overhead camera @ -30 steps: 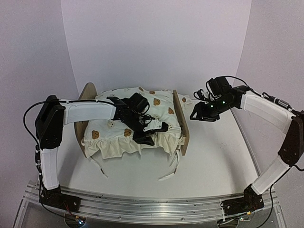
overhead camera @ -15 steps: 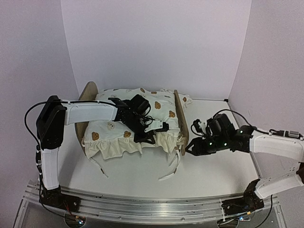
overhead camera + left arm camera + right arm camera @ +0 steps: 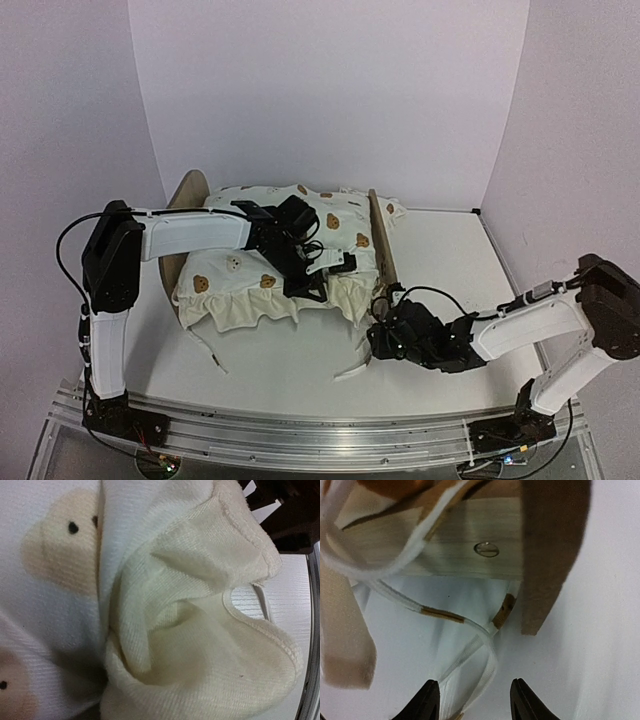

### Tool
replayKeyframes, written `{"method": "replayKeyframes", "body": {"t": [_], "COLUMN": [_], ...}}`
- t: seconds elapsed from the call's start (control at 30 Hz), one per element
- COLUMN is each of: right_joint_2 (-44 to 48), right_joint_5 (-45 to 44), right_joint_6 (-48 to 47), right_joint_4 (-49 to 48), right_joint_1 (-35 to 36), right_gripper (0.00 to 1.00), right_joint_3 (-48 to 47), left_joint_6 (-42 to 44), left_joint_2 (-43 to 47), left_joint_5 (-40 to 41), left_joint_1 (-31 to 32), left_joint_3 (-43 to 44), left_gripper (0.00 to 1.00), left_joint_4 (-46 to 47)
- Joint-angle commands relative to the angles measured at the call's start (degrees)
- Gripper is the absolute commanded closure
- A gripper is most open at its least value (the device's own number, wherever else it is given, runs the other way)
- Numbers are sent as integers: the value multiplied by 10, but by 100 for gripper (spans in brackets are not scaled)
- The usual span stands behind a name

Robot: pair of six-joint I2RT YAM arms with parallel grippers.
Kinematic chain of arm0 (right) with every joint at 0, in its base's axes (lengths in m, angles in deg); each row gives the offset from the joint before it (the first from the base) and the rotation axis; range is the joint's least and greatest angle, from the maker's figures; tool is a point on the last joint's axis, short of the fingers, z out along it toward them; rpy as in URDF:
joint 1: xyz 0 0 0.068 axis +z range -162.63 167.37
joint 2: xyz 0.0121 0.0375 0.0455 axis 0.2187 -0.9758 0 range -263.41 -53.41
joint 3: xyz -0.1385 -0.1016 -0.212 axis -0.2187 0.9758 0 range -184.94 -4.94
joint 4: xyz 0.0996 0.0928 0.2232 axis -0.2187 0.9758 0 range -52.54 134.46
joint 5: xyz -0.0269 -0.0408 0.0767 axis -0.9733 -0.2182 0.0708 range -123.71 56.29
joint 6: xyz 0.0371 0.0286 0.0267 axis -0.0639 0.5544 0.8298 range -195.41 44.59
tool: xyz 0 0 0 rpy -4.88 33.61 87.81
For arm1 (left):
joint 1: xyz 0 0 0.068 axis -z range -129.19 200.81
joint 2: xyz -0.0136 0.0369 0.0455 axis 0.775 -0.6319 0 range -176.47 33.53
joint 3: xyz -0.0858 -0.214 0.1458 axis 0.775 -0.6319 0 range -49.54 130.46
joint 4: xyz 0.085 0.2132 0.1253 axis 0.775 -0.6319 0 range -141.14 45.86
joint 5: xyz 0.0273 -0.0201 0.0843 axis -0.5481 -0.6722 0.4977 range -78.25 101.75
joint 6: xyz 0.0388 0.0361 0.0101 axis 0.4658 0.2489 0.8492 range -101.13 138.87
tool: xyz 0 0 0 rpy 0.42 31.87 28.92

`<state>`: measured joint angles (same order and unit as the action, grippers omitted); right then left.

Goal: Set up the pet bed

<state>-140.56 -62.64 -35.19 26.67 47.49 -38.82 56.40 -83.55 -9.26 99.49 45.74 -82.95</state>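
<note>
The pet bed [image 3: 382, 245] is set at the table's [image 3: 450, 270] ten o'clock. The right gripper [image 3: 475, 700] is held, fingers [image 3: 427, 700] apart, at its five o'clock corner. The left gripper's closure on the bear-print bedding [image 3: 230, 290] cannot be told.

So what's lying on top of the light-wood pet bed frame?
A cream bear-print ruffled bedding covers the light-wood pet bed frame, spilling over the near side. Only the frame's two wooden ends and part of a crossbar show. The base underneath is hidden.
</note>
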Motion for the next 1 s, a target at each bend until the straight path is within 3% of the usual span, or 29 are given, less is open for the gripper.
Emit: {"method": "replayKeyframes", "body": {"t": [0.0, 0.13, 0.5, 0.57, 0.67, 0.73, 0.8, 0.97], "right_joint_2": [-54, -92, -200, -211, -225, -212, -180, -59], "right_joint_5": [-140, -199, -177, -186, -180, -159, -127, 48], "right_joint_6": [84, 110, 139, 153, 174, 175, 144, 11], "right_joint_4": [-42, -30, 14, 48, 100, 101, 87, 56], "right_joint_1": [31, 32, 32, 31, 27, 24, 24, 20], "right_gripper": [51, 47, 43, 51, 80, 92, 100, 100], "right_joint_3": [-34, -51, -107, -115, -122, -104, -86, -40], "left_joint_6": [-32, -32, -26, -27, -31, -39, -35, -13], "left_joint_2": [10, 11, 19, 19, 18, 20, 22, 22], "left_joint_5": [-24, -36, -47, -47, -49, -51, -49, -40], "left_joint_1": [-2, -3, -3, -3, -5, -10, -15, -27], "left_joint_3": [38, 37, 21, 21, 22, 23, 20, 10], "left_gripper": [100, 100, 100, 100, 100, 100, 100, 100], "left_joint_4": [48, 62, 76, 76, 76, 79, 81, 88]}}
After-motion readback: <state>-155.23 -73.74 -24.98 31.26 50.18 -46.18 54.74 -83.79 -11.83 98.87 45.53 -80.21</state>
